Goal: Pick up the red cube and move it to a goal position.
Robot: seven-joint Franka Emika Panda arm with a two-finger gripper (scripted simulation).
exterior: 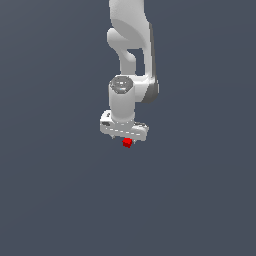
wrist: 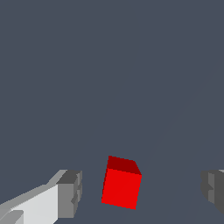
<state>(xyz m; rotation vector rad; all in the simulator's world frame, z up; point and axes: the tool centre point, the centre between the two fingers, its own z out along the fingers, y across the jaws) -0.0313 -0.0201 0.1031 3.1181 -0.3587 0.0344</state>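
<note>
Spread fingers [wrist: 70,194] flank the red cube [wrist: 121,183] without touching it, no container visible.

A plain, flat, dark slate-grey surface [exterior: 60,200] fills the whole exterior view from edge to edge, evenly lit and matte, with no markings, seams or texture to be made out. In the wrist view the same dark slate-grey surface [wrist: 109,65] takes up nearly the entire picture, uniform in tone apart from a faint, slightly paler diagonal streak [wrist: 175,118] running across it. No edge or border of it shows in either view.
</note>
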